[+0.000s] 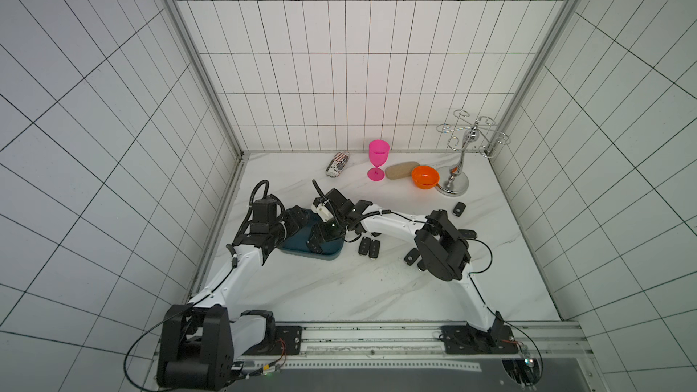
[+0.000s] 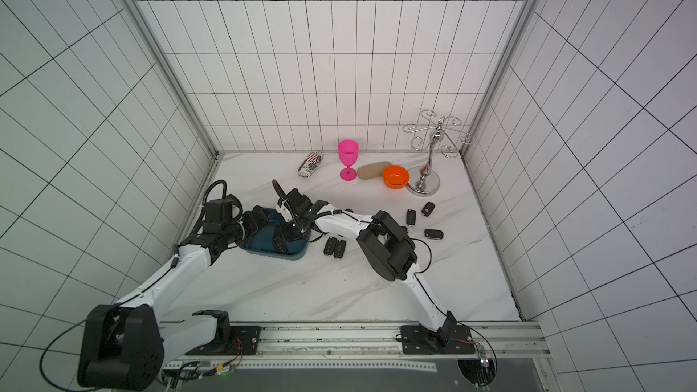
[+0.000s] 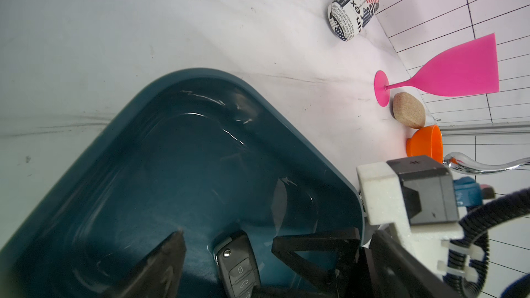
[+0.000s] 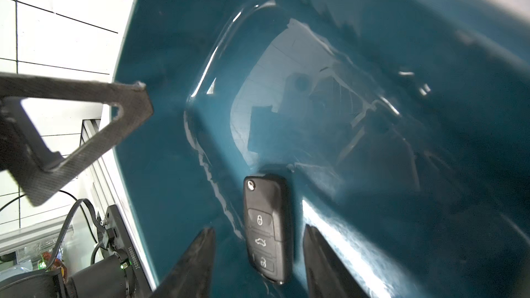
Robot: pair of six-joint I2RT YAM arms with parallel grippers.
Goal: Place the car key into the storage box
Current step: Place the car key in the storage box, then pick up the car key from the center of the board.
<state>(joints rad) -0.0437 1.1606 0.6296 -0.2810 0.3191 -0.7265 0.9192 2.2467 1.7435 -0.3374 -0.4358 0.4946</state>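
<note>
Right pincer (image 4: 259, 227): jaws apart, flanking car key (image 4: 266, 225); key flat on storage box (image 4: 172, 53) floor, near left edge of desk (image 1: 339, 296) | left pincer (image 1: 301, 222): spread wide, empty | advice: widen fully; lift straight up, clear of key

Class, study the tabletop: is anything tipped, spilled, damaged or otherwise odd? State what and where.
The printed cylindrical container lies on its side near the back wall, while the pink goblet beside it stands upright. Nothing looks spilled or broken.

White tiled walls (image 1: 339, 69), marble tabletop (image 1: 339, 288)
</note>
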